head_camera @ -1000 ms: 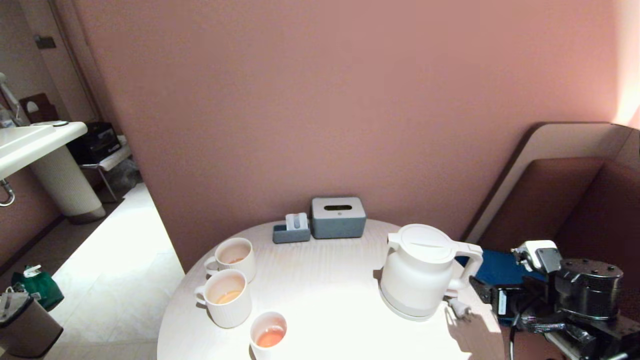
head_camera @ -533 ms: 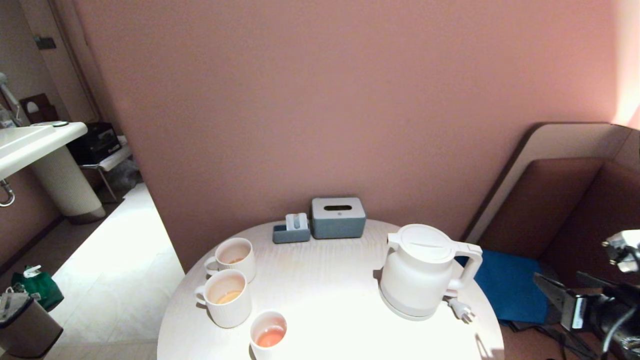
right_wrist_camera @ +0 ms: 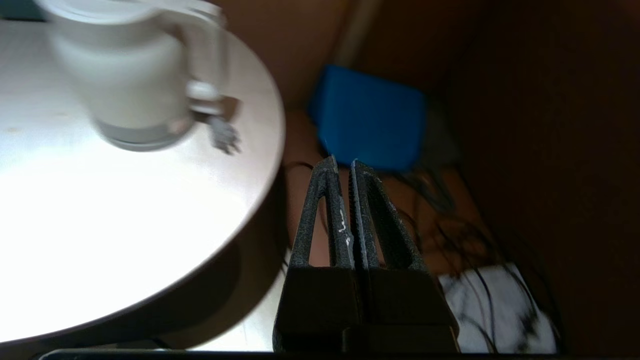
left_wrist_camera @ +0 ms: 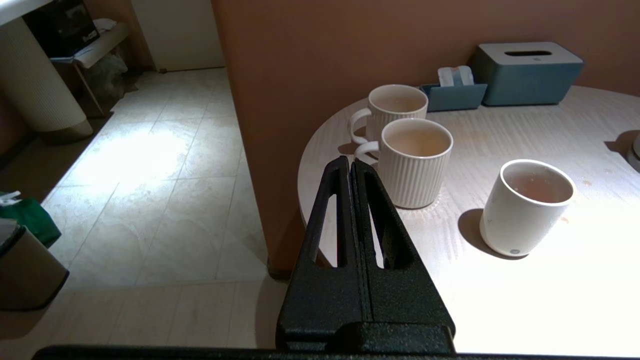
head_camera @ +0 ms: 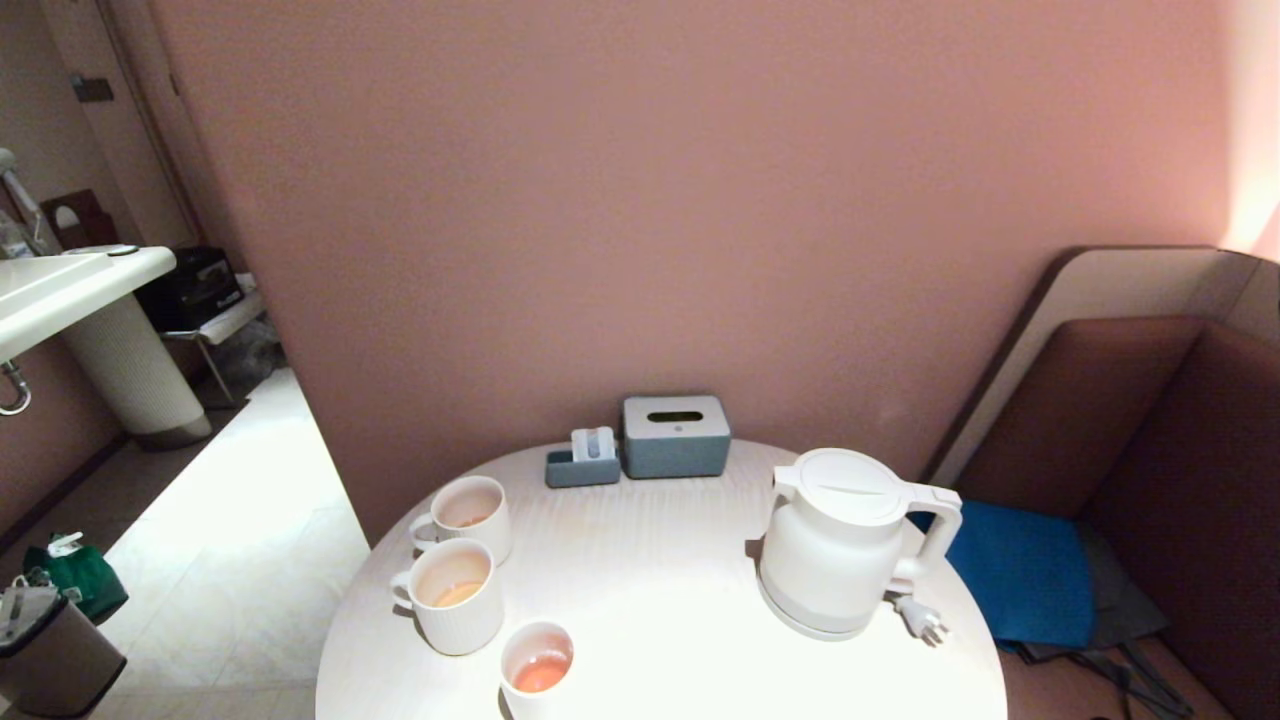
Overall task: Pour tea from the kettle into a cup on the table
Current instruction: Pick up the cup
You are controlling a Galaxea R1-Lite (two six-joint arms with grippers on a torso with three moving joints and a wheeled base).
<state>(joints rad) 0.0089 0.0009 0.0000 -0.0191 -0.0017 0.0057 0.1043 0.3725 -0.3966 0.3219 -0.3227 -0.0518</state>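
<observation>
While both arms hung back off the round surface [head_camera: 660, 580], neither one reached into the head view. The left claw [left_wrist_camera: 351, 167] was pressed fully closed on nothing, hanging off the surface's edge beside the nearer ribbed mug [left_wrist_camera: 415, 167], above the tiled floor [left_wrist_camera: 165, 190]. The right claw [right_wrist_camera: 341, 170] was likewise closed and empty, out past the surface's rim on the kettle's side, above a tangle of dark cables [right_wrist_camera: 450, 220] and near a blue cushion [right_wrist_camera: 370, 120].

The white kettle [head_camera: 845, 540] stood upright on its base at the right of the surface, lid on, handle turned toward the blue cushion, its little plug [head_camera: 920, 620] lying just beside the base. At the near edge on the left sat the small plain cup [head_camera: 537, 665] with orange-brown tea [head_camera: 540, 675] in it. Two ribbed mugs [head_camera: 455, 590] stood just behind it, one behind the other. By the pink wall [head_camera: 700, 200] were a grey tissue box [head_camera: 676, 435] and a small holder [head_camera: 583, 462] touching its left side.
</observation>
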